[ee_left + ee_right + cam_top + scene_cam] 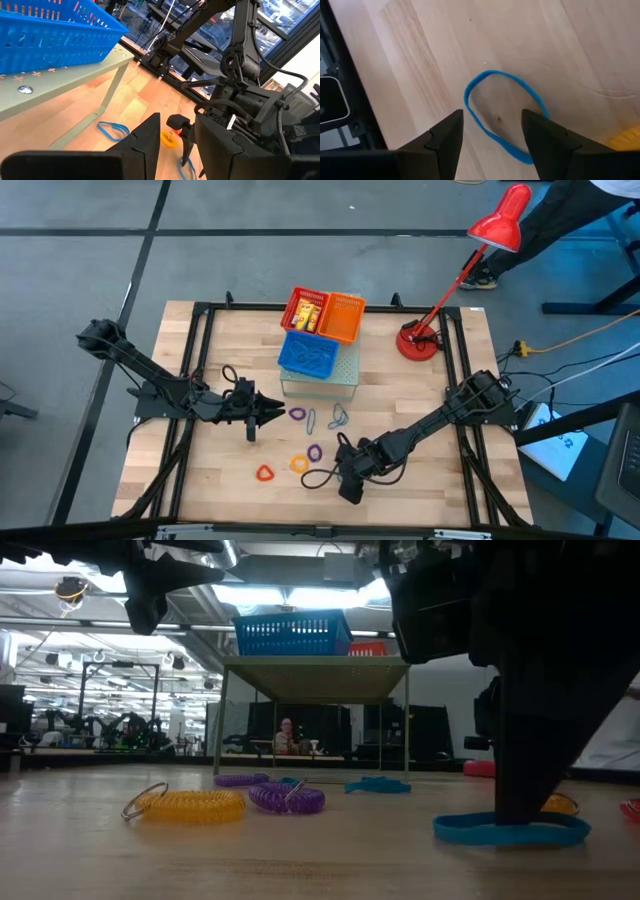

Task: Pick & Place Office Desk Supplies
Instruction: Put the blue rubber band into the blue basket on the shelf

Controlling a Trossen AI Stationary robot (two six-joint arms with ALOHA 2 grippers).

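Wooden table (420,390); right gripper (492,132) open over blue loop (502,115) — left gripper (268,412) apart.

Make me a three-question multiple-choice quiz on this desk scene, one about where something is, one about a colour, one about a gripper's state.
1. Where is the blue basket?
A. on top of the pale green stand
B. on the floor
C. in the left gripper

2. What colour is the loop beneath the right gripper?
A. red
B. blue
C. purple

3. How do the right gripper's fingers stand?
A. clamped on a basket
B. open over the loop
C. closed on the lamp

Answers: 1 A, the low view shows it sitting on the stand's top. 2 B, the right wrist view shows a blue loop. 3 B, the fingers stand apart with the loop lying below.
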